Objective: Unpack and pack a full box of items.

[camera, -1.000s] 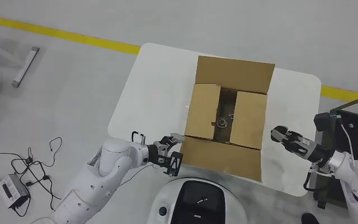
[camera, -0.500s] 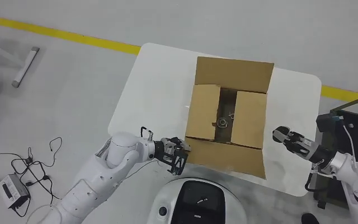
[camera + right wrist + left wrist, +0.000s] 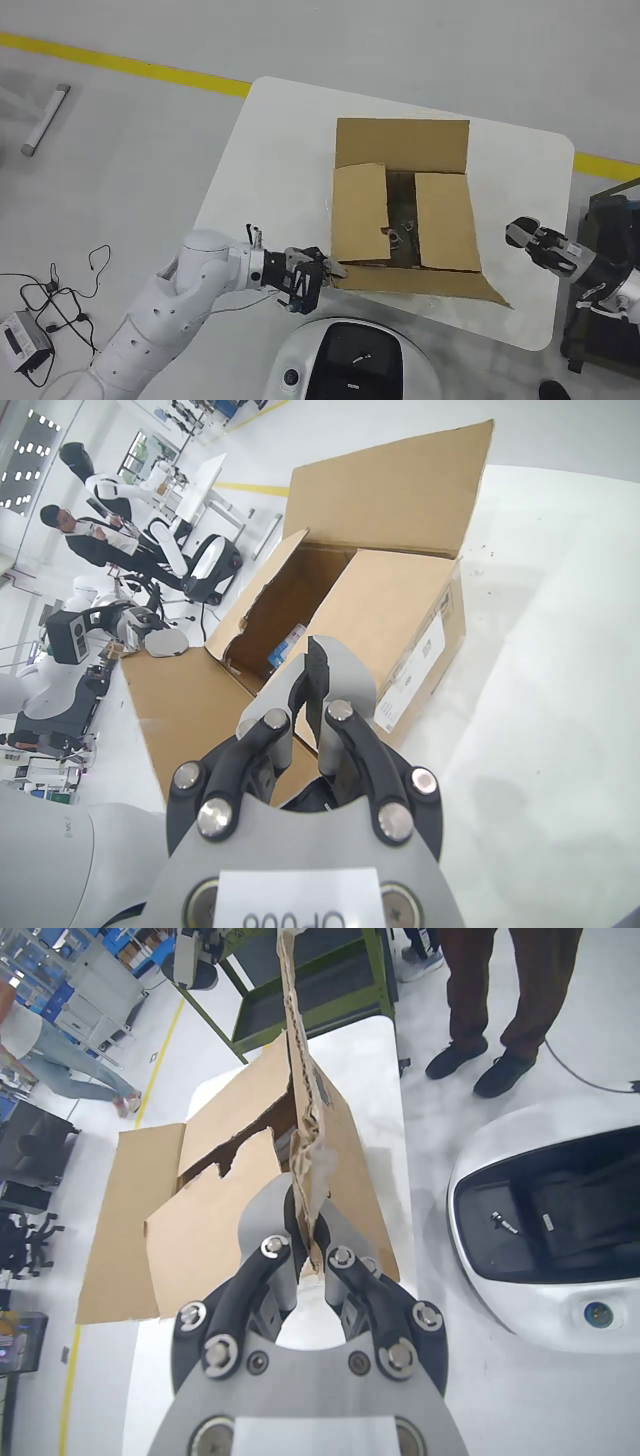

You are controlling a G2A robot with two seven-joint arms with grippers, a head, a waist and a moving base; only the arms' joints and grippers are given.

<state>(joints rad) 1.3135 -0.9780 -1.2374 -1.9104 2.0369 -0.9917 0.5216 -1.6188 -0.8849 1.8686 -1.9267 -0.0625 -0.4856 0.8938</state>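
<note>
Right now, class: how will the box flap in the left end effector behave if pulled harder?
Likely floppy: the flap is crumpled where the left end effector pinches it. It may tear; the inner flaps have ragged edges.

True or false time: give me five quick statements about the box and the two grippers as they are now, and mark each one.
1. The left gripper is shut on the near flap of the cardboard box. True.
2. The right gripper holds a flap as well. False: it is beside the box, apart from it, shut on nothing.
3. The two inner flaps meet and close the top. False: a gap between them leaves the inside open to view.
4. The far flap is folded back, away from the opening. True.
5. The box stands on the floor. False: it is on the white table.
</note>
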